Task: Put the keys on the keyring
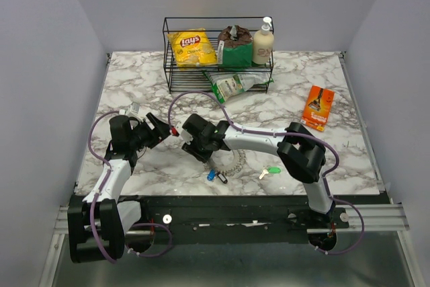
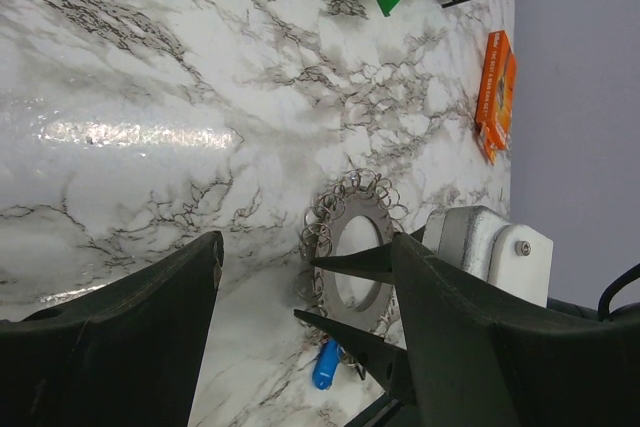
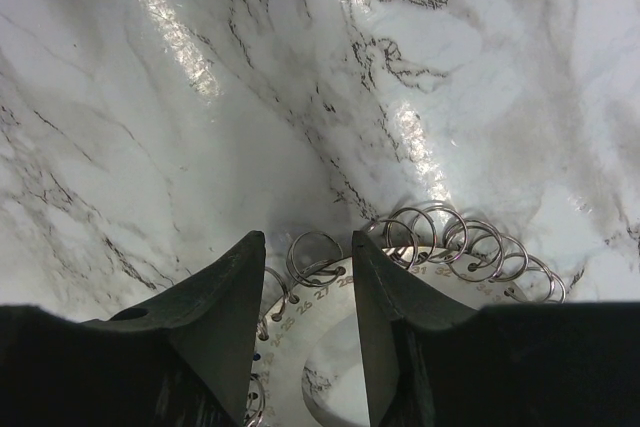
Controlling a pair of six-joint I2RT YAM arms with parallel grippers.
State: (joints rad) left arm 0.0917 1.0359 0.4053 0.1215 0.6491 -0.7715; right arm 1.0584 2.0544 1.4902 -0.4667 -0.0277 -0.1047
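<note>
- Silvery keyring (image 2: 350, 207) lies flat on the table (image 1: 134, 85) near the front edge, partly under the right arm in the overhead view.
- Right claw (image 3: 308, 242) stands about half open, its fingers astride one wire loop at the keyring's rim. Nothing looks pinched between them.
- Left claw (image 2: 310, 240) gapes wide, and its wrist view shows no key in the gap. From above, a red cable fitting on the right arm shows just off its tip.
- Just beside the keyring, on its near side, lies the blue key (image 2: 325, 362). The green key (image 1: 271, 172) sits apart to the right, close to the right arm.
- Step in hand, as I judge it: securing the keyring so a key can be threaded on.
- To do it well, the right claw should close on a single loop rather than several, then tilt that loop off the table towards the left claw.
- The left claw should take a key by its plastic head, leaving the hole free, and come in slowly, since the springy keyring may slide.
</note>
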